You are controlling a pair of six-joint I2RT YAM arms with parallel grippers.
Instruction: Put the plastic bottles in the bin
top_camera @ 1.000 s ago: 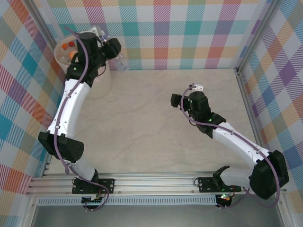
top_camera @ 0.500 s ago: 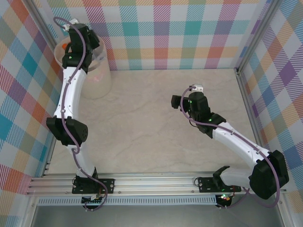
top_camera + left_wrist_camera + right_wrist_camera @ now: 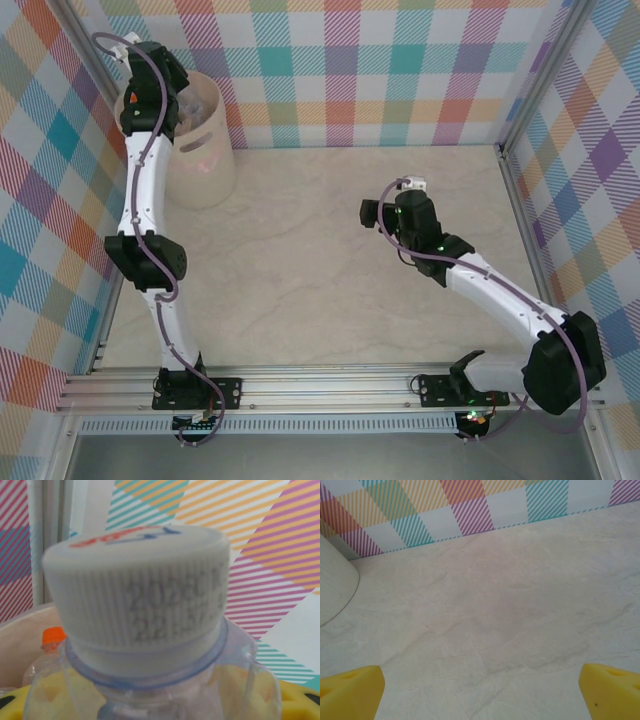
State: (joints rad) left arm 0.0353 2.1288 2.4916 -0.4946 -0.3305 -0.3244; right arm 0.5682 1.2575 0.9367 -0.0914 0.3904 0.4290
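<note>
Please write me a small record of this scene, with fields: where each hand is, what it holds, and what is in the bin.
left hand: above the bin, opening around the white-capped bottle
white-capped bottle: clear, upright, cap up, between the yellow fingers
bin: cream-white, at the far left corner of the table
inside bin: an orange-capped bottle; other contents cannot be told
right hand: open, holding nothing, over the table right of centre
</note>
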